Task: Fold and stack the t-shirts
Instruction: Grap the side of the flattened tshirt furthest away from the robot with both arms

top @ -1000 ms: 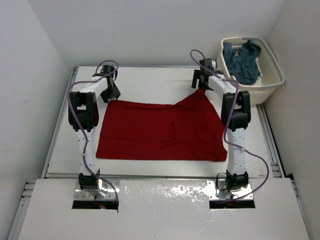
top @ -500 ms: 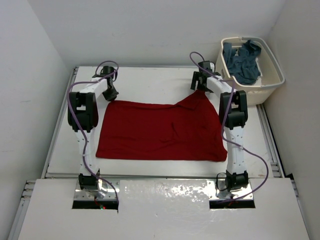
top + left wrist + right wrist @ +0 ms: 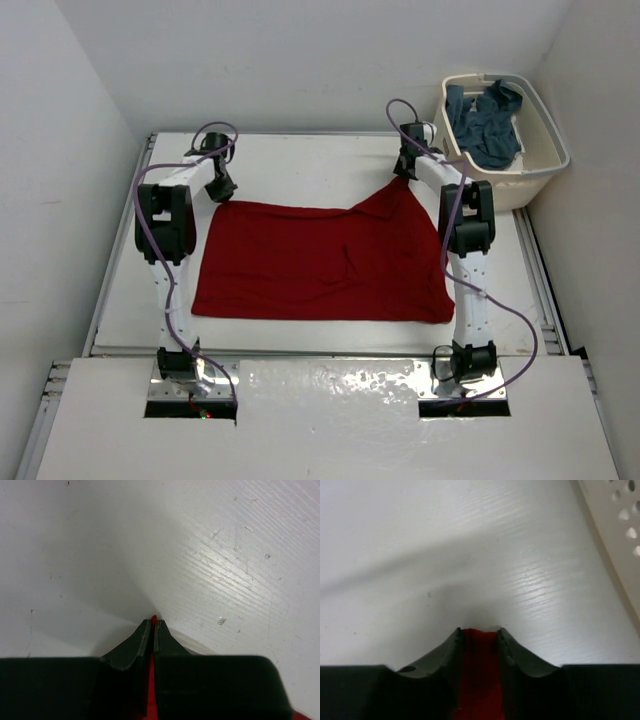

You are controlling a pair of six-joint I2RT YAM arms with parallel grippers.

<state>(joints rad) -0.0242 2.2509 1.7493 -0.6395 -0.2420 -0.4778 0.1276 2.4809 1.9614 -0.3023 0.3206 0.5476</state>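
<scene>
While the red t-shirt (image 3: 320, 265) lies spread out flat in the middle of the white table (image 3: 300, 160), both arms reach over to its far edge. The left gripper (image 3: 153, 624) is at the far left corner. Its two fingers are pressed together on a thin bit of red cloth. The right gripper (image 3: 479, 632) is at the far right corner. Red cloth fills the gap between its fingers, so it is pinching the shirt too. That corner is pulled up into a point. At the far right sits the cream basket (image 3: 545, 165), with the blue-grey t-shirt (image 3: 485, 125) heaped inside it.
</scene>
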